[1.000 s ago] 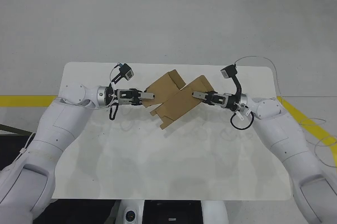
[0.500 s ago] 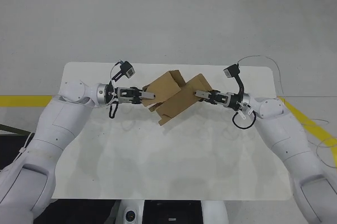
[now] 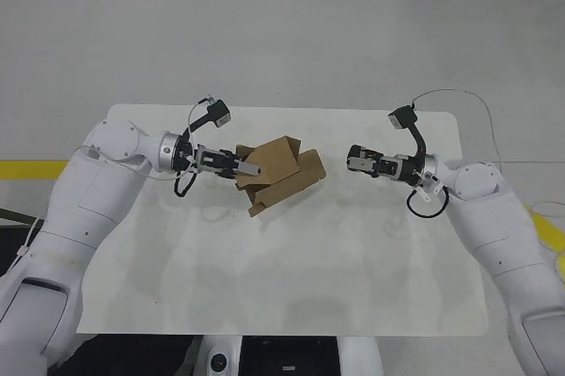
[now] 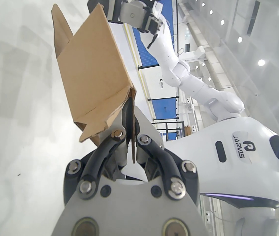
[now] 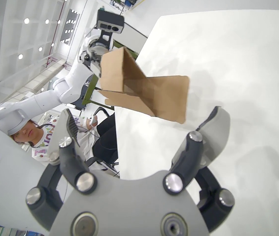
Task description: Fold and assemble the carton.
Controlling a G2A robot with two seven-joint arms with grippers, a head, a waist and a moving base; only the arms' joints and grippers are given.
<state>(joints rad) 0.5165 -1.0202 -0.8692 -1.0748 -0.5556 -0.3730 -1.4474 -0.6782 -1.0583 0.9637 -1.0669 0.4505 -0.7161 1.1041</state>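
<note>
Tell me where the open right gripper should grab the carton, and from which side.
Probably the loose flap of the carton that juts toward the right gripper. Come in level from that side, straddling the flap's two faces. The panel is thin, its free edge faces that gripper, and the left gripper clamps the opposite end.

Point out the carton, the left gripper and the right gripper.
carton (image 3: 278,156): top view, on its upper brown panel.
left gripper (image 4: 130,124): left wrist view, between the fingertips, shut on the carton's edge.
right gripper (image 3: 354,160): top view, between its open fingertips.
</note>
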